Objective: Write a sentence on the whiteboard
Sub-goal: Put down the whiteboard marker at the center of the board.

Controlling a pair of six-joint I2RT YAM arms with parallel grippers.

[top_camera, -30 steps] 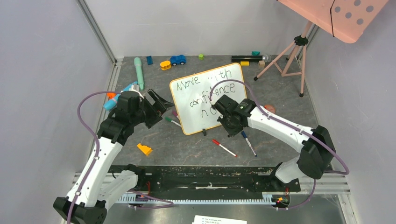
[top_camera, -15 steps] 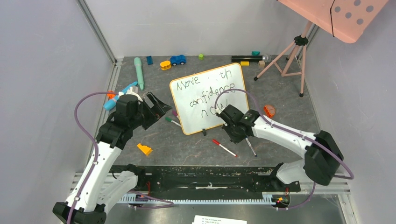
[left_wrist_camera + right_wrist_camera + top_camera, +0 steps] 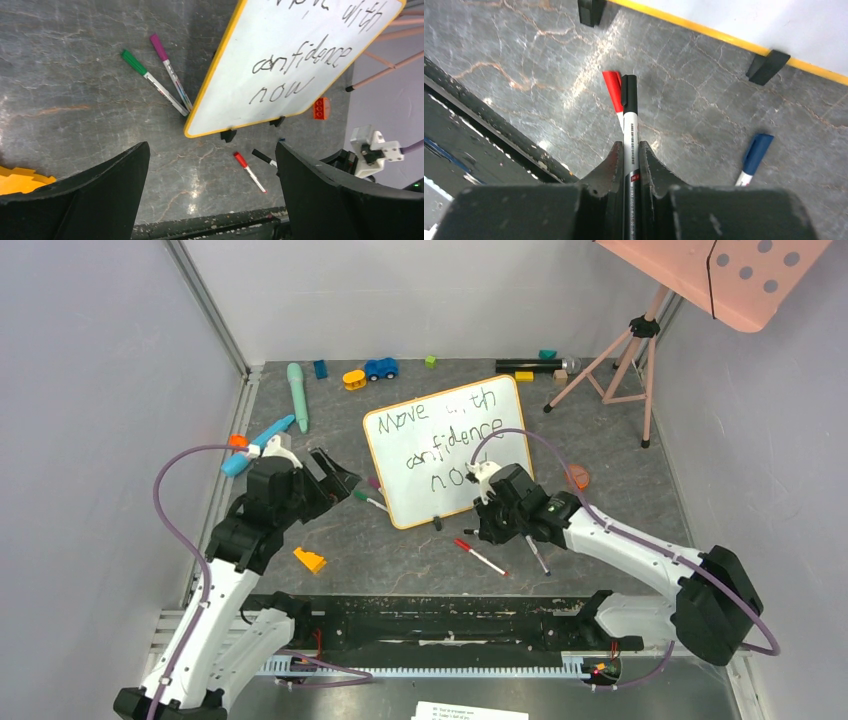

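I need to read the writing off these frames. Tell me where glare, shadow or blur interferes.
Top view: even light, though the top row of the sentence partly washes out on the whiteboard. Left wrist view: lettering sharp, a bright patch on the table, the left gripper's fingers dark, featureless. Right wrist view: a glare streak on the table; the black marker in the right gripper is sharp.

Whiteboard with handwritten sentence "Move with confidence now", tiny print on black marker, unreadable
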